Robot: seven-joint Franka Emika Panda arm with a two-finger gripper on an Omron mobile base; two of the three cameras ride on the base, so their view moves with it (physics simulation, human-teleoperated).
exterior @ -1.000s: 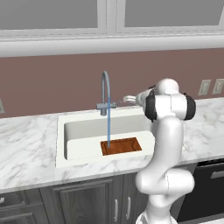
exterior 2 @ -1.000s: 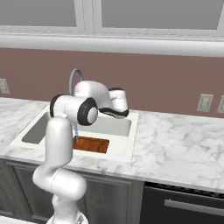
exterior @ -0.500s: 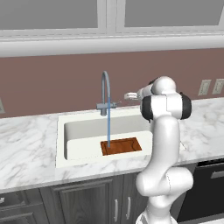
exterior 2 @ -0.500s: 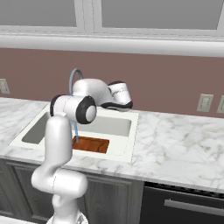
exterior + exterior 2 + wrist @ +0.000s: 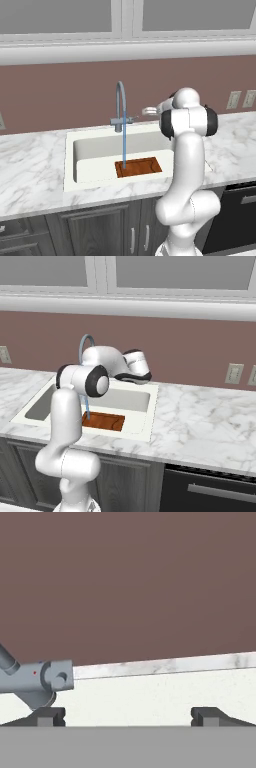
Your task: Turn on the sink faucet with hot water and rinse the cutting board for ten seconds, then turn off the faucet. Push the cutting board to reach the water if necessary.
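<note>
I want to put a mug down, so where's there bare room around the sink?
Bare marble counter right of the sink, toward the wall outlets; another bare stretch left of the basin. Crowded: faucet, open gripper, and the cutting board under the water.

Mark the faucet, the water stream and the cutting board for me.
faucet (image 5: pixel 119 95): left base view, on the arched spout.
water (image 5: pixel 123 145): left base view, mid-stream above the board.
cutting board (image 5: pixel 142 166): left base view, on the bare wooden face.

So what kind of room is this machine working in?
A kitchen, rendered by computer: a white sink set in a marble counter, a gooseneck faucet running water onto a cutting board, cabinets below.
</note>
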